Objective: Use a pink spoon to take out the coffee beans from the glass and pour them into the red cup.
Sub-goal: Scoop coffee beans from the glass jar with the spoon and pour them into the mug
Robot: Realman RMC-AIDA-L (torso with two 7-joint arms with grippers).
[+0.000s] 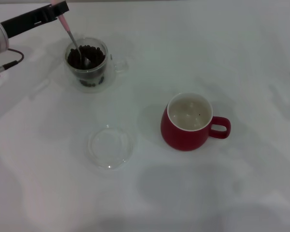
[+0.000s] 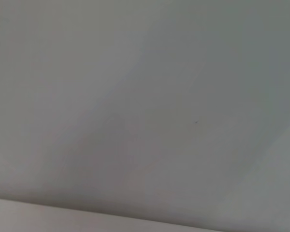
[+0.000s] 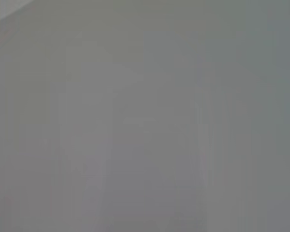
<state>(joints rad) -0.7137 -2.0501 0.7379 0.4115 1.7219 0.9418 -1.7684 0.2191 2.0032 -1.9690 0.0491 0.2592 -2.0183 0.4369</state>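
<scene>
The glass point(image 1: 89, 67) stands at the far left of the white table, its clear handle toward the right, filled with dark coffee beans point(image 1: 92, 54). My left gripper point(image 1: 59, 10) is at the top left, above and behind the glass, shut on the pink spoon point(image 1: 67, 30). The spoon slants down, and its bowl sits among the beans. The red cup point(image 1: 186, 128) stands right of centre with its handle to the right; its cream inside holds one or two dark specks. My right gripper is out of view. Both wrist views show only bare surface.
A flat clear round saucer point(image 1: 110, 146) lies on the table in front of the glass and left of the red cup. A black cable point(image 1: 12, 60) trails by my left arm at the left edge.
</scene>
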